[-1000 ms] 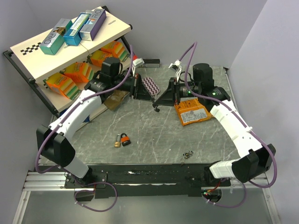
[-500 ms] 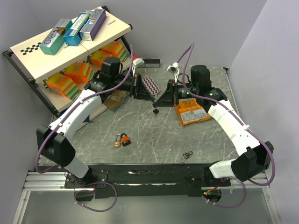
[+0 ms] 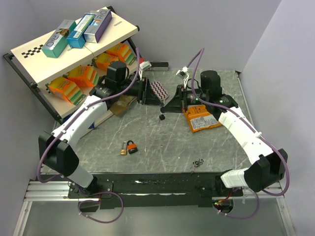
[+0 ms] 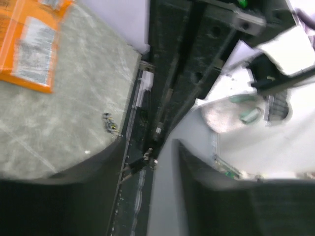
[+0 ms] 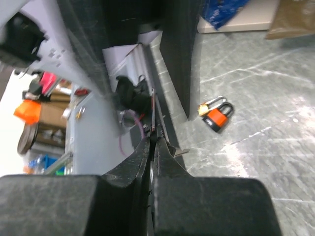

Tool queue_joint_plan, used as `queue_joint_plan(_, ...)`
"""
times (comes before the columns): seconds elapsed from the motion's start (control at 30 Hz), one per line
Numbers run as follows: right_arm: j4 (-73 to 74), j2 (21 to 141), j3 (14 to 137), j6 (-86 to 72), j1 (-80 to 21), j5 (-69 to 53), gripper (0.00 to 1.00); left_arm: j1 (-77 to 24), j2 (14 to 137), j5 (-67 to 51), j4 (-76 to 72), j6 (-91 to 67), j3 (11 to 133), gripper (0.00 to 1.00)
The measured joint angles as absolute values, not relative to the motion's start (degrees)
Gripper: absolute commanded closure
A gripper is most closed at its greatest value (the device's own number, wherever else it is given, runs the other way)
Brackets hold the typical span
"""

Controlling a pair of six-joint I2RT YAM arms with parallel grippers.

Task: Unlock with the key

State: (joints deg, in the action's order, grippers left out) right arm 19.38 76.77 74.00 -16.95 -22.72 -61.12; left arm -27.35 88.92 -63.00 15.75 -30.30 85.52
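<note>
The key (image 5: 153, 113) is held edge-on, pinched between the fully closed fingers of the right gripper (image 5: 151, 145), raised over the far middle of the table (image 3: 162, 142). Directly opposite, the left gripper (image 4: 150, 147) is seen with its jaws parted and nothing between them; its dark body fills much of the right wrist view above the key. The orange padlock (image 3: 132, 147) is found lying flat near the front left of the table, touching a brass padlock (image 3: 123, 149), well apart from both grippers, with only bare surface between. An orange packet (image 3: 202, 117) lies under the right arm, a small metal piece (image 3: 198, 162) near the front edge, and a purple-patterned pad (image 3: 158, 90) beside the left gripper. Boxes (image 3: 74, 32) are stacked on a tilted shelf (image 3: 29, 49); their lettering can partly be read.
</note>
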Motion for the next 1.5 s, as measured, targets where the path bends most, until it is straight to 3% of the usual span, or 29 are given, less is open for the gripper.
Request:
queue_joint_plan(0.2, 15.9, 73.1, 67.6, -20.6, -19.0, -53.9, 1.0, -27.2, 85.4, -51.0, 14.9, -33.1, 78.6, 0.14)
queue_joint_plan(0.5, 14.6, 64.0, 61.5, -23.1, -10.4, -41.5, 1.0, -27.2, 78.1, -22.7, 22.6, -39.9, 68.4, 0.14)
queue_joint_plan(0.73, 15.3, 62.7, 61.5, -23.2, -10.3, -36.3, 1.0, -27.2, 80.8, -6.4, 36.6, -45.4, 67.7, 0.21)
queue_joint_plan(1.17, 15.0, 62.7, 61.3, -24.6, -10.3, -36.1, 1.0, -30.2, 92.3, -1.1, 48.3, -48.2, 67.7, 0.37)
queue_joint_plan(1.5, 13.9, 62.1, 58.8, -25.1, -10.3, -36.9, 1.0, -30.2, 93.5, -3.0, 49.5, -49.7, 64.4, 0.37)
